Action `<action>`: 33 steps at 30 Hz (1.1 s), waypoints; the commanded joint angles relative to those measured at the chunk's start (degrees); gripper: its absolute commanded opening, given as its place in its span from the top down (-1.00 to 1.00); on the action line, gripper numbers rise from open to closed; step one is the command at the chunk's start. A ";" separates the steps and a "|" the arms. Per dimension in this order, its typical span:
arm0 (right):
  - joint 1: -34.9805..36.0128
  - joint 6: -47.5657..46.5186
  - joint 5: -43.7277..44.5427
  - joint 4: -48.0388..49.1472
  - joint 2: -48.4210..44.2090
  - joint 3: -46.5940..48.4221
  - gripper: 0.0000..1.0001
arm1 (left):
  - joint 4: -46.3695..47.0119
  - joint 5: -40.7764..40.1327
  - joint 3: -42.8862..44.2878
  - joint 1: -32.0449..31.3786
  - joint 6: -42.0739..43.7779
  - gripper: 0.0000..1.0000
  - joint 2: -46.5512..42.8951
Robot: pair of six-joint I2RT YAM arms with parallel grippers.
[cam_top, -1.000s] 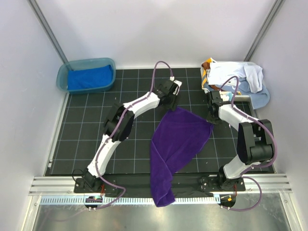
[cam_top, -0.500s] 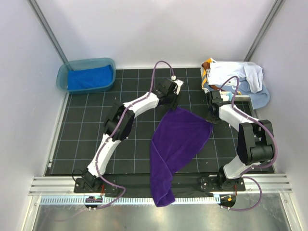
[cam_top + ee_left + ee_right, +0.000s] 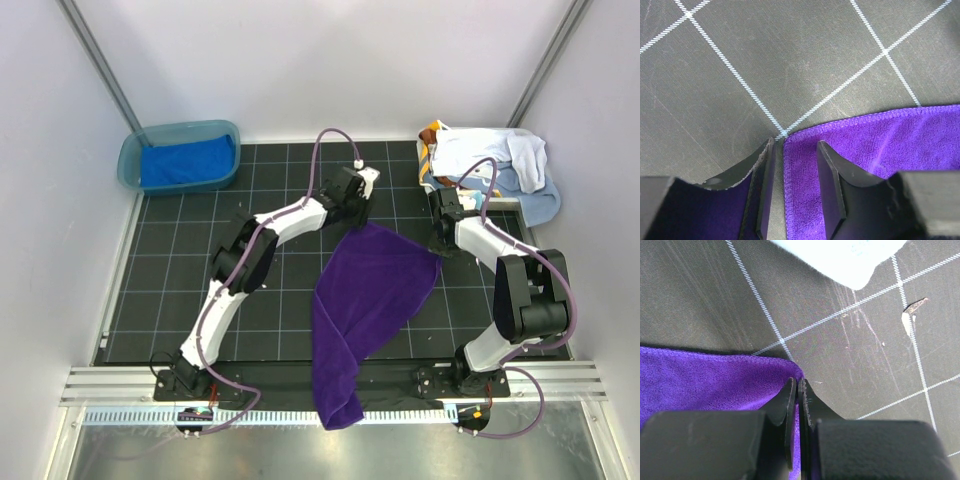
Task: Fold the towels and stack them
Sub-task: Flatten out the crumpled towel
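Observation:
A deep purple towel lies spread on the black gridded mat, and its near end hangs over the table's front edge. My left gripper is at the towel's far left corner. In the left wrist view the gripper is open, with the hemmed corner of the towel lying flat between the jaws. My right gripper is at the far right corner. In the right wrist view the gripper is shut on that corner of the towel, low on the mat.
A teal tub at the back left holds a folded royal blue towel. A heap of white and light blue towels with an orange-brown one lies at the back right, close behind my right arm. White walls enclose the mat.
My left wrist has shifted slightly toward the front and left. The purple towel and my right gripper have stayed in place.

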 commanded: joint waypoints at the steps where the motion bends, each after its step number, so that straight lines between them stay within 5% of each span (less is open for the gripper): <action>1: -0.21 -0.37 -0.39 1.52 -2.23 0.54 0.98 | -3.95 0.80 -4.06 -0.71 -0.17 0.17 -0.63; 13: -0.21 -0.46 -0.56 1.79 -2.50 0.45 0.98 | -6.24 -1.66 -2.83 -2.55 2.46 0.17 0.42; 20: -0.21 -0.37 -1.27 1.87 -2.41 0.63 0.98 | -7.29 -3.07 -1.87 -3.26 2.55 0.49 1.47; 24: -0.21 -0.29 -1.88 1.53 -2.41 1.94 0.98 | -7.38 -3.59 -1.34 -3.43 2.64 0.86 0.86; 25: -0.21 -0.29 -2.23 1.44 -2.76 2.29 0.98 | -7.47 -5.68 -1.25 -3.43 2.38 1.00 -0.45; 33: 1.80 -2.39 -11.09 0.56 -10.56 9.49 0.98 | -8.08 -23.33 -3.97 -3.35 -1.66 1.00 -15.12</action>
